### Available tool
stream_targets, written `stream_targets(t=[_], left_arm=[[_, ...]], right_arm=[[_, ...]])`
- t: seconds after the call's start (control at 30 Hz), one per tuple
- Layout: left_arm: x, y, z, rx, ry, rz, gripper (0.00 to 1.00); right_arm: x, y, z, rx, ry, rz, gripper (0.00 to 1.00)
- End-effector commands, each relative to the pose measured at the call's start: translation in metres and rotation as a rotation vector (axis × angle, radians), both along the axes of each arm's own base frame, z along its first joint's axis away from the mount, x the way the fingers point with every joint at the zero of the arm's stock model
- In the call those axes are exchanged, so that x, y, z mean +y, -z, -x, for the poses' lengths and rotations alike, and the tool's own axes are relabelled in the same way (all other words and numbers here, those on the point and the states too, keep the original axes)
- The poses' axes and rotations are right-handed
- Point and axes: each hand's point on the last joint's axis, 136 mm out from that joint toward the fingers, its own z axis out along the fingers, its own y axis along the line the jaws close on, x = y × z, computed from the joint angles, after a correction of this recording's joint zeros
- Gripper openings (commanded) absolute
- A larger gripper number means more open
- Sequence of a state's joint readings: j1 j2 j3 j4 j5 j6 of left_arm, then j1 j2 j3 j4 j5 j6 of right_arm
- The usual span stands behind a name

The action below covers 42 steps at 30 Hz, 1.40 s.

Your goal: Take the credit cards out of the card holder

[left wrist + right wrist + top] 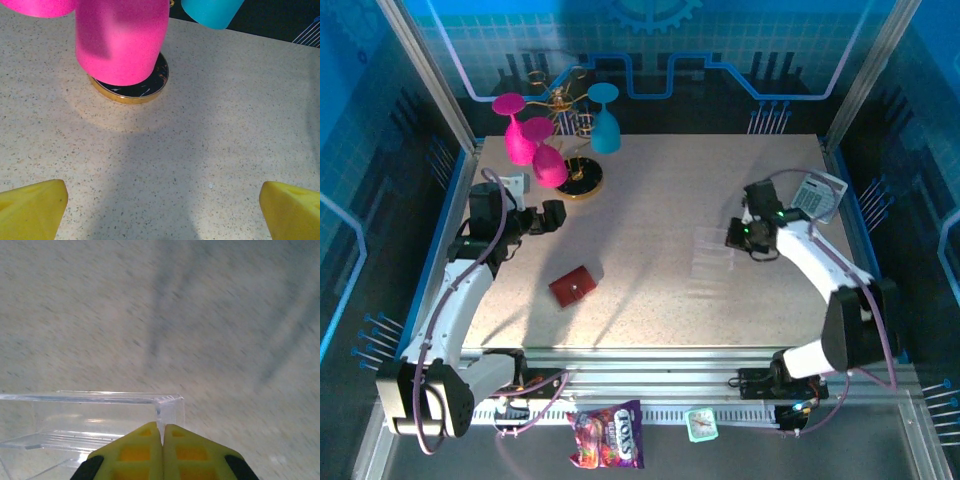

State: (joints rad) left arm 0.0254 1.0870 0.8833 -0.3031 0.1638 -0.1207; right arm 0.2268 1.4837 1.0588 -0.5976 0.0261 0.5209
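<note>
table [660,200], pale and speckled, lies under both my arms. far to the left, my left pincer [552,216] hangs released, well above the bare surface; in its wrist view the yellow fingertips [32,210] stand wide apart at the two lower corners with nothing between them. just beyond it sits a round base [150,87], dark with a gold rim. pink glasses [122,40] hang over that base, and a blue glass [605,120] is to their right.

right of my left forearm and nearer the front edge, the card holder [573,287] rests flat on the table. it is red, folded shut with its snap tab on top, and turned at a slant. it lies well apart from both pincers, and neither touches it. what it holds is hidden by the fold.

further right, a clear box [100,415] stands on the table, faint from above. my right pincer [162,435] is clenched, its yellow tips pressed together right at the box's near corner. a thin wall is nipped between them. behind my right arm, at the table's far right corner, a grey-white calculator [820,195] lies tilted.
</note>
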Motion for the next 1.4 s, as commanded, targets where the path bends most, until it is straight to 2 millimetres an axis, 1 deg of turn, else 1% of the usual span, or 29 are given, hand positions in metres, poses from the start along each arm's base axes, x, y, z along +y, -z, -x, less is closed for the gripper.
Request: stream_targets(t=[0.0, 0.07, 0.17, 0.23, 0.3, 0.43, 0.53, 0.63, 0.83, 0.87, 0.93, 1.1, 1.17, 1.23, 1.37], left_arm=[[-0.005, -0.007, 0.003, -0.017, 0.039, 0.005, 0.99], [-0.004, -0.007, 0.003, -0.017, 0.040, 0.002, 0.99], [-0.004, -0.009, 0.003, -0.019, 0.039, 0.003, 0.99], [-0.004, -0.009, 0.004, -0.019, 0.037, 0.002, 0.99], [-0.004, -0.010, 0.004, -0.019, 0.036, 0.000, 0.99], [-0.004, -0.010, 0.006, -0.021, 0.037, -0.001, 0.99], [-0.004, -0.011, 0.006, -0.028, 0.036, -0.001, 0.99], [-0.003, -0.011, 0.006, -0.027, 0.034, -0.001, 0.99], [-0.004, -0.011, 0.006, -0.025, 0.036, 0.000, 0.99], [-0.004, -0.010, 0.006, -0.022, 0.036, 0.002, 0.99], [-0.004, -0.009, 0.006, -0.019, 0.036, 0.001, 0.99], [-0.004, -0.006, 0.007, -0.005, 0.031, 0.006, 0.99], [-0.005, 0.000, 0.006, 0.022, 0.028, 0.019, 0.99], [-0.009, 0.010, 0.007, 0.075, 0.036, 0.035, 1.00], [-0.019, 0.036, 0.013, 0.222, 0.040, 0.077, 0.99]], right_arm=[[0.041, -0.015, -0.043, -0.072, -0.056, -0.026, 0.00], [0.067, -0.012, -0.067, -0.070, -0.099, -0.015, 0.00], [0.096, -0.006, -0.090, -0.062, -0.138, -0.023, 0.00], [0.111, -0.001, -0.103, -0.054, -0.152, -0.029, 0.00], [0.121, 0.005, -0.112, -0.045, -0.159, -0.027, 0.00], [0.122, 0.018, -0.120, -0.027, -0.140, 0.008, 0.00], [0.119, 0.027, -0.119, -0.015, -0.127, 0.024, 0.00], [0.116, 0.032, -0.118, -0.006, -0.116, 0.037, 0.00], [0.113, 0.031, -0.116, -0.006, -0.104, 0.044, 0.00], [0.112, 0.030, -0.116, -0.005, -0.101, 0.045, 0.01], [0.112, 0.029, -0.115, -0.007, -0.099, 0.043, 0.07], [0.113, 0.023, -0.115, -0.018, -0.102, 0.033, 0.13], [0.114, 0.019, -0.114, -0.026, -0.105, 0.025, 0.14], [0.114, 0.014, -0.114, -0.035, -0.106, 0.019, 0.15], [0.115, 0.002, -0.112, -0.057, -0.114, 0.003, 0.20]])
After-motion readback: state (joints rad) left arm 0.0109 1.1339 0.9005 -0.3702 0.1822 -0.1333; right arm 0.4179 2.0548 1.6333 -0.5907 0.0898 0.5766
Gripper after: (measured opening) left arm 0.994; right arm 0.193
